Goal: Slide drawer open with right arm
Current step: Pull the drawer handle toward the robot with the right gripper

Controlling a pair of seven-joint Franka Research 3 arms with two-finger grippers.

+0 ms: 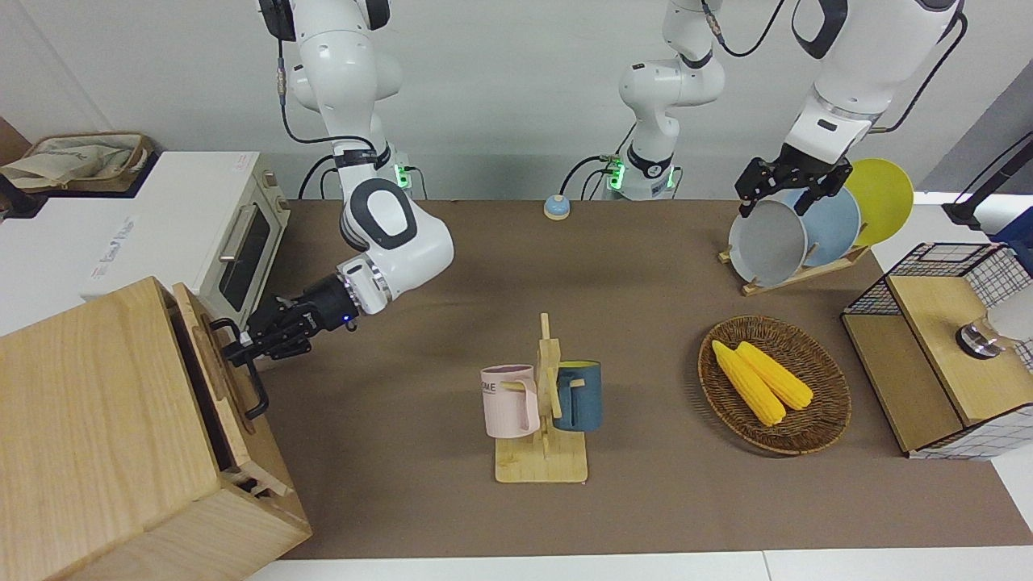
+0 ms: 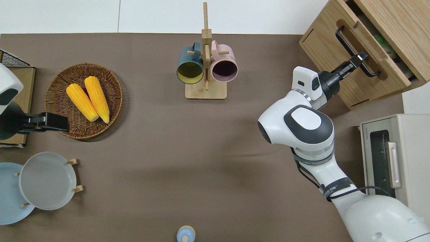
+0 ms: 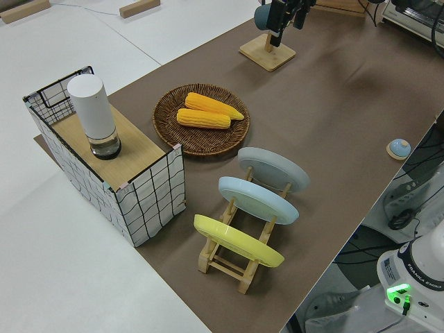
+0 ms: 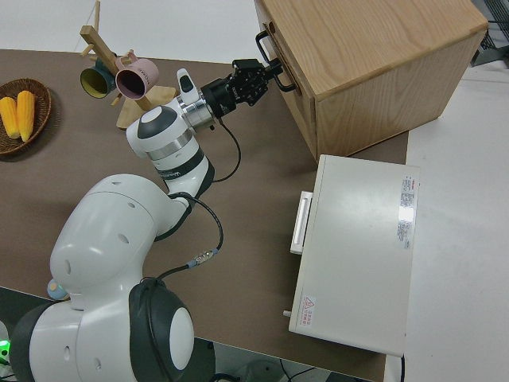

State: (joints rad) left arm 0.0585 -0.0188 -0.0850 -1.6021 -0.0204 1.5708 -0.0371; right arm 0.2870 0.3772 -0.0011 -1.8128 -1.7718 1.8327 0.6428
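Observation:
The pale-wood cabinet stands at the right arm's end of the table. Its drawer is pulled partly out, with a dark gap showing between the drawer front and the cabinet. In the overhead view the drawer shows something green inside. My right gripper is shut on the black bar handle, near the end of the bar nearer the robots. It also shows in the overhead view and the right side view. The left arm is parked.
A white toaster oven stands beside the cabinet, nearer the robots. A mug rack with two mugs is mid-table. A basket of corn, a plate rack and a wire-grid box are at the left arm's end.

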